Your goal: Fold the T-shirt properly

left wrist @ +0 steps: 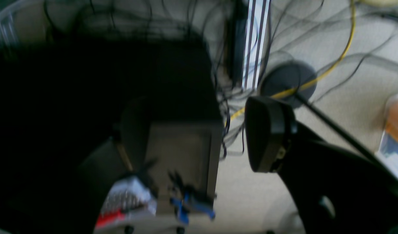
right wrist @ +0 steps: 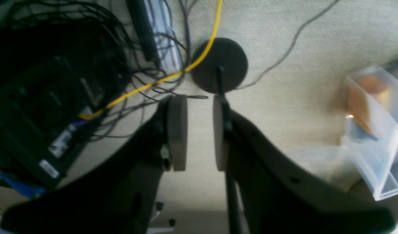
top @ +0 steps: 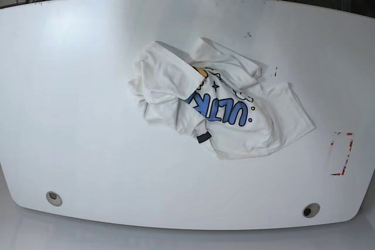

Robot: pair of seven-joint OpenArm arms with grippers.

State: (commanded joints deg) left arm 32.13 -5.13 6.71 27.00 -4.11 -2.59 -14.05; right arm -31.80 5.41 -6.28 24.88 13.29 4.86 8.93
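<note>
1. Left wrist view: the left gripper (left wrist: pixel 199 136) stands wide, with nothing between its fingers. The shirt is not in this view, so its direction from the fingertips cannot be told here. Beyond are the floor (left wrist: pixel 244 198), a black disc (left wrist: pixel 285 76) and a yellow cable (left wrist: pixel 345 48).

2. Right wrist view: the right gripper (right wrist: pixel 199 133) shows a narrow gap, also holding nothing. No shirt here either; the disc and cable lie beyond, with a clear bin (right wrist: pixel 369 156) to the view's right.

3. Base view: the T-shirt (top: pixel 246 130) lies rumpled around the middle of the table (top: pixel 64 115). Its long spread slants from upper left to lower right, with the dark label (top: pixel 204 137) at the lower edge. Neither gripper shows, so true nearness cannot be measured; more of the cloth falls on the left arm's side, and I judge that arm better placed for the lower-right end, the right arm for the bunched end. Spreading should come before folding. The white surface leaves room on every side; red marks (top: pixel 350 150) sit beyond the cloth's right end.
</note>
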